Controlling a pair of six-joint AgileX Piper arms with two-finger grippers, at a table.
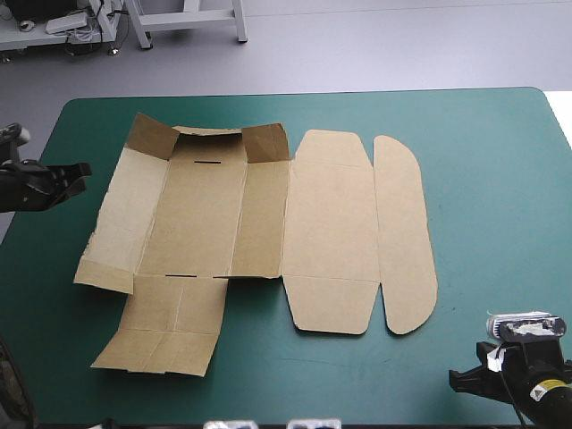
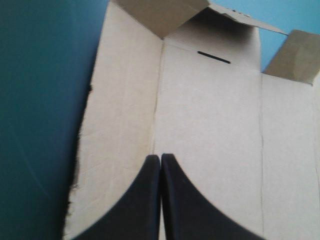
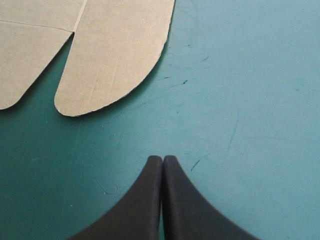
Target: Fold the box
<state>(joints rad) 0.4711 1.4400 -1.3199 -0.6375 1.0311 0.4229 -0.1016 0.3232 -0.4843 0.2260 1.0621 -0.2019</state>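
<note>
Wrist views show left end effector [image 2: 160, 157], right end effector [image 3: 162, 158] closed, empty.

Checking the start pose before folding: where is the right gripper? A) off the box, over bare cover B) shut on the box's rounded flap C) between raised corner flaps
A: the right gripper is shut over the teal-green cover, with the box ahead of it, untouched.

One box [image 1: 259, 223], two tools [image 2: 160, 159] [image 3: 163, 160], one table [image 1: 483, 179]
</note>
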